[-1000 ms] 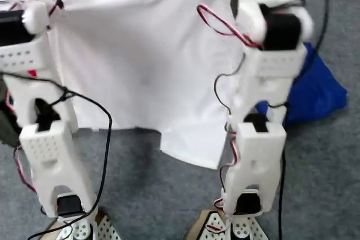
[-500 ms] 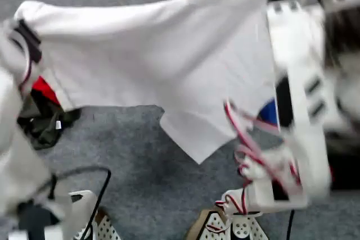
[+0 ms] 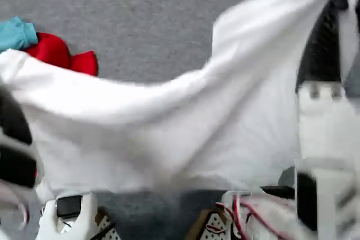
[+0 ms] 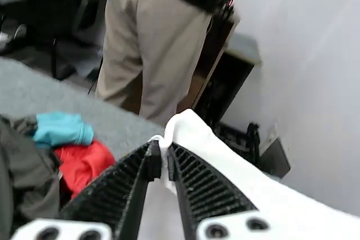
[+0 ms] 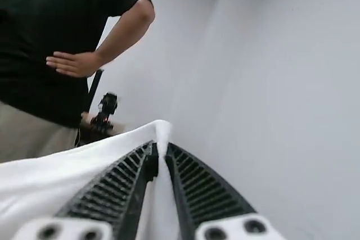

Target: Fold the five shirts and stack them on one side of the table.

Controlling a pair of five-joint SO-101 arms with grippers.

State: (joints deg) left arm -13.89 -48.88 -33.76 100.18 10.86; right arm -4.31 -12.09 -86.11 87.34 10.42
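Observation:
A white shirt [image 3: 169,133] hangs stretched in the air above the grey table, held up between both arms close to the high camera. My left gripper [image 4: 161,158] is shut on one corner of the white shirt [image 4: 191,133], with cloth pinched between the ribbed black fingers [image 4: 129,175]. My right gripper [image 5: 160,158] is shut on another corner of the white shirt [image 5: 67,167], raised high and facing the wall. On the table's far left lie a red shirt [image 3: 56,54], a teal shirt [image 3: 17,32] and a dark grey shirt [image 4: 22,172].
The grey table [image 3: 146,32] shows bare beyond the lifted cloth. Both arm bases [image 3: 67,217] stand at the near edge. A person [image 4: 152,43] stands behind the table, away from the shirts.
Both arms have lifted the white shirt off the table and swung it toward the camera. The red and teal shirts at the far left are now uncovered.

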